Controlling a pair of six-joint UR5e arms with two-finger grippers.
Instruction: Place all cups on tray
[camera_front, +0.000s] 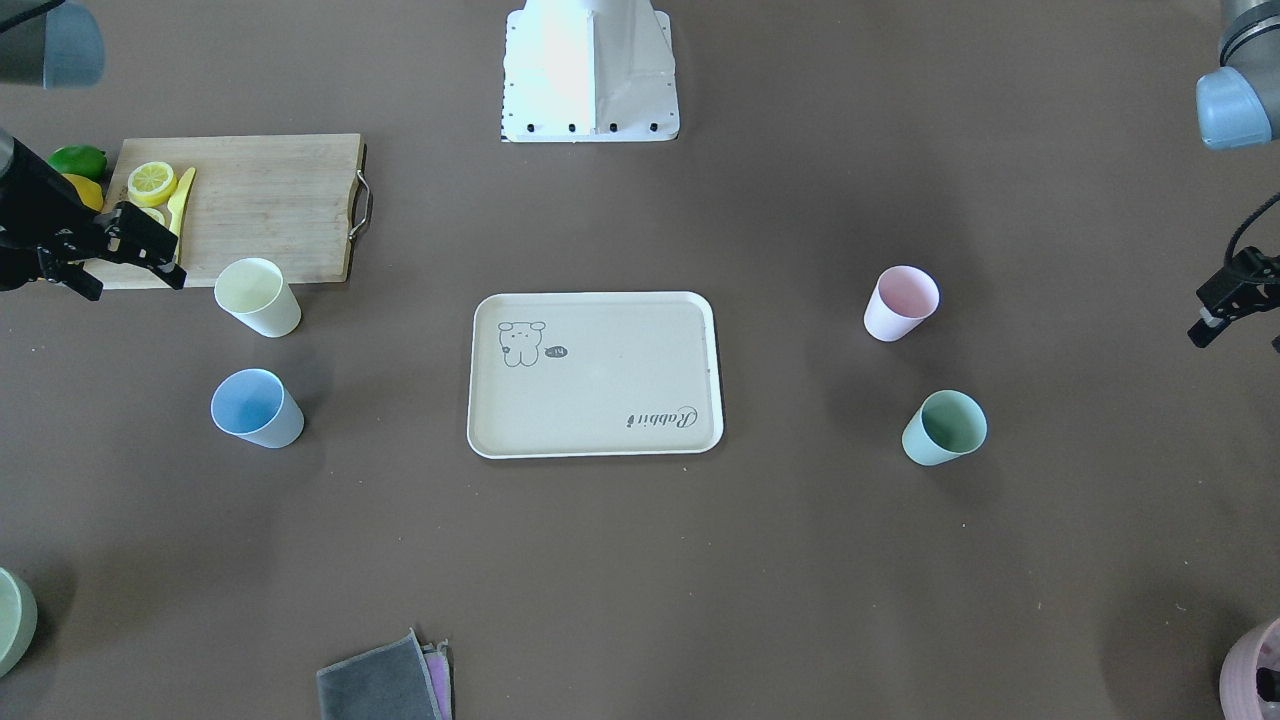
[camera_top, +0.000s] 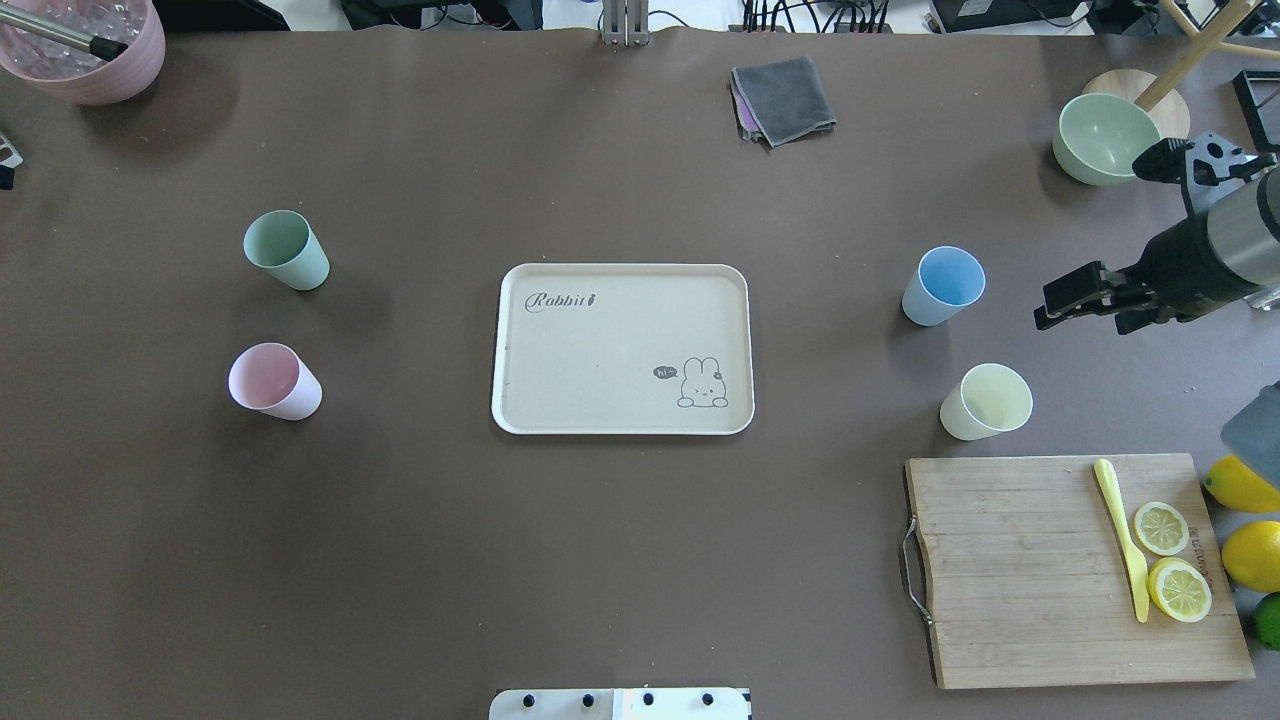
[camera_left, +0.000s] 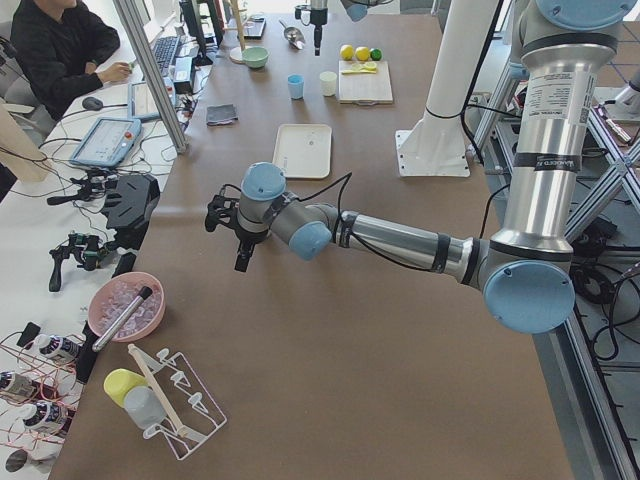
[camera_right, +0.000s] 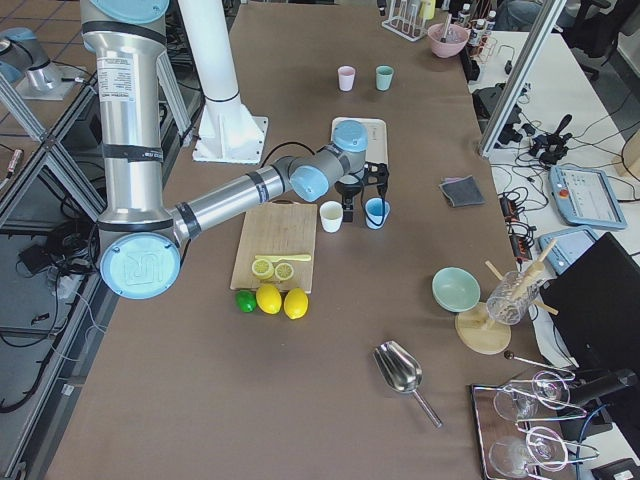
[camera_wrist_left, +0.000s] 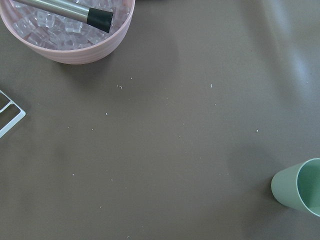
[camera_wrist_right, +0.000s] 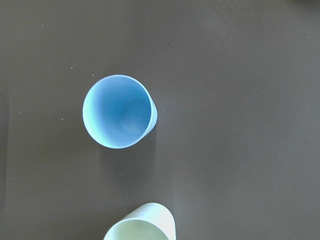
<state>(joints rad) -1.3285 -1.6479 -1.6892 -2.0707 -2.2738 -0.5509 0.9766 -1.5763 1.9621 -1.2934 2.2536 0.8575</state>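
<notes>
The cream tray (camera_top: 620, 350) lies at the table's middle with nothing on it; it also shows in the front view (camera_front: 600, 400). The mint green cup (camera_top: 286, 250) and the pink cup (camera_top: 274, 381) stand upright left of it. The light blue cup (camera_top: 942, 285) and the pale yellow cup (camera_top: 986, 401) stand upright right of it. My right gripper (camera_top: 1042, 305) is open and empty, raised just right of the blue cup, which shows in its wrist view (camera_wrist_right: 118, 111). My left gripper (camera_front: 1205, 325) hovers at the table's edge, partly cut off; it is open and empty. The left wrist view shows the mint cup (camera_wrist_left: 300, 192).
A wooden cutting board (camera_top: 1020, 570) with lemon slices and a yellow knife lies near the yellow cup, with lemons beside it. A sage bowl (camera_top: 1105, 138), a grey cloth (camera_top: 785, 98) and a mauve pot of ice (camera_top: 85, 50) stand along the far edge.
</notes>
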